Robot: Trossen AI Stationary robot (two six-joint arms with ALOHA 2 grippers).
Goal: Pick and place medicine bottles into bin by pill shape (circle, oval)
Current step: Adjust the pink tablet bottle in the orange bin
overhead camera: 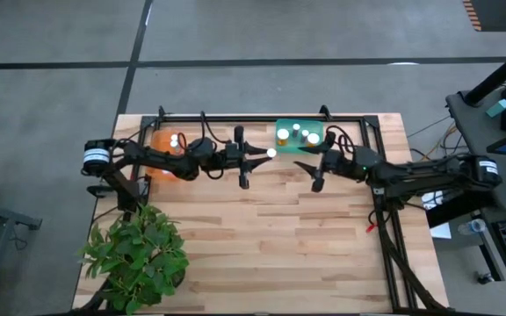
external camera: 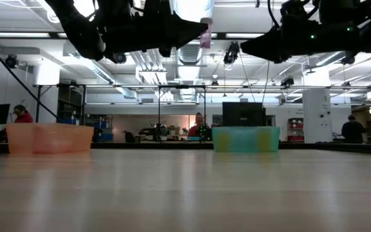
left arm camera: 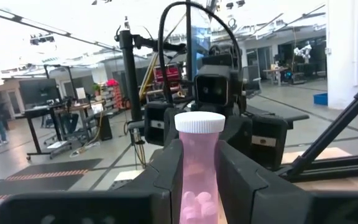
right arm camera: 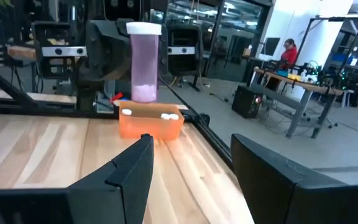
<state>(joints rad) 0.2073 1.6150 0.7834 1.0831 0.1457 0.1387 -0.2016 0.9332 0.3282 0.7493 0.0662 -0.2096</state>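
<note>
Both arms raised above the desk (overhead camera: 262, 237), seen from the room. The left tool (left arm camera: 199, 186) is clenched on a clear bottle (left arm camera: 199, 165) with a white cap, held upright in mid-air between the orange bin (overhead camera: 161, 140) and the green bin (overhead camera: 299, 135); pale pills lie heaped at its bottom. The right tool (right arm camera: 191, 168) hovers just beside the green bin, its fingers spread and grasping nothing, facing the held bottle (right arm camera: 144, 62). Three white-capped bottles sit in the orange bin and several more in the green one. Judged risks: the bottle is pinched high on its smooth body, so a jolt could tilt it or let it slip and drop to the desk; the two tools are near each other and could collide on a careless swing; the pill shape is hard to read here, so the bottle could go to the wrong bin
</note>
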